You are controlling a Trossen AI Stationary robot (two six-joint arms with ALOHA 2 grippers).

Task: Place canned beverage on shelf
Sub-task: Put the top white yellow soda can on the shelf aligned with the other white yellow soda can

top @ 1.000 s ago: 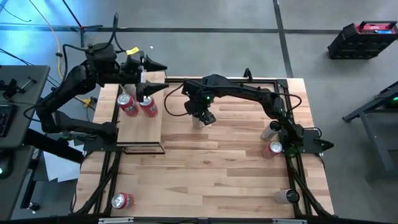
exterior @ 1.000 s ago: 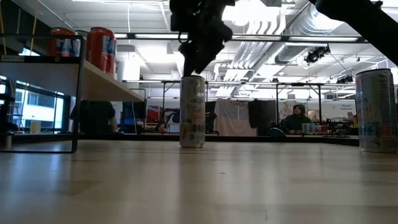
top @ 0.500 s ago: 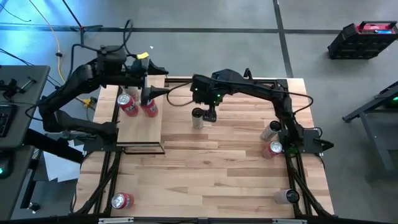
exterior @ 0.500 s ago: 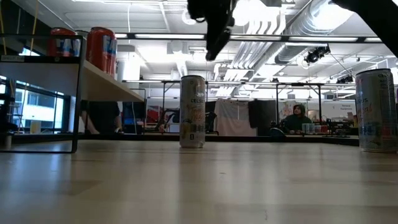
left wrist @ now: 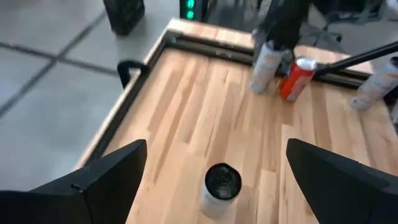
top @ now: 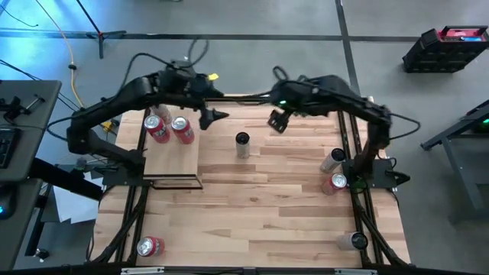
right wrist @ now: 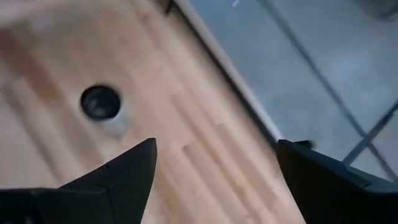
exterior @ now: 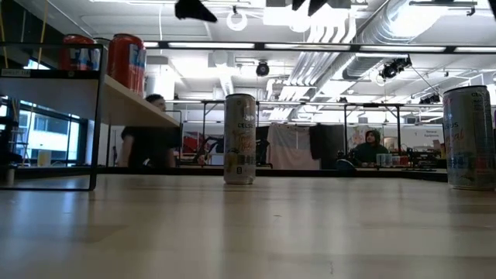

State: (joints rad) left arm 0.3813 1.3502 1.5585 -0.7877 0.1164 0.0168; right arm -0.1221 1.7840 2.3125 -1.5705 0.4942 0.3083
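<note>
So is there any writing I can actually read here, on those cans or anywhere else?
"CELSIUS": only partly legible, near the top of the tall pale can standing mid-table in the low view.
Right-edge can: lettering shows, too blurred to read.
Red cans on the shelf: label too blurred to read.
The high and wrist views show no readable text.

Around the pale can (top: 242, 144) bare tabletop (top: 260, 198) is left on every side. The shelf (top: 172, 145) beside it is partly taken by two red cans (top: 171, 128).
</note>
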